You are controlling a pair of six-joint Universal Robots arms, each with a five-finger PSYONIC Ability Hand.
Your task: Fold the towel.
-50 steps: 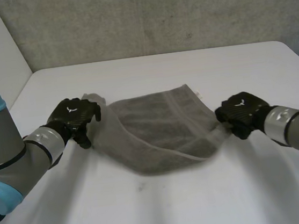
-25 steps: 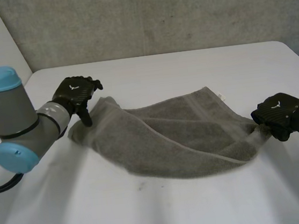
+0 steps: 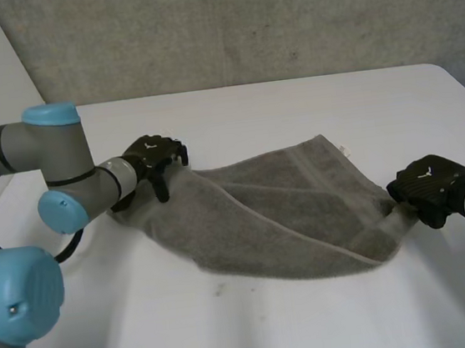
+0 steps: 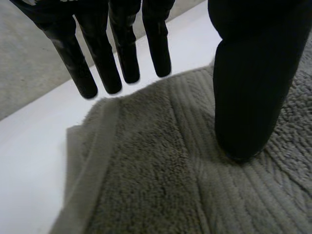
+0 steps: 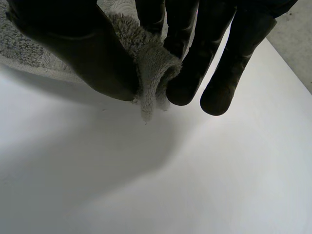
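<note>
The towel point(image 3: 271, 216) lies rumpled at centre. My right hand point(image 3: 427, 185), 3 o'clock, pinches its corner; my left hand point(image 3: 156, 152), 9 o'clock, rests straight-fingered on it, gripping nothing. Spreading step, I judge; left must pinch next.

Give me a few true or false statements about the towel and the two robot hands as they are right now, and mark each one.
1. The right hand pinches an end of the towel between thumb and fingers. True.
2. The left hand has its fingers curled round the towel. False: they are straight, past the towel's edge, and only the thumb rests on the cloth.
3. The towel lies in a neat folded square. False: it is spread out, rumpled, between the two hands.
4. The towel lies on a white table. True.
</note>
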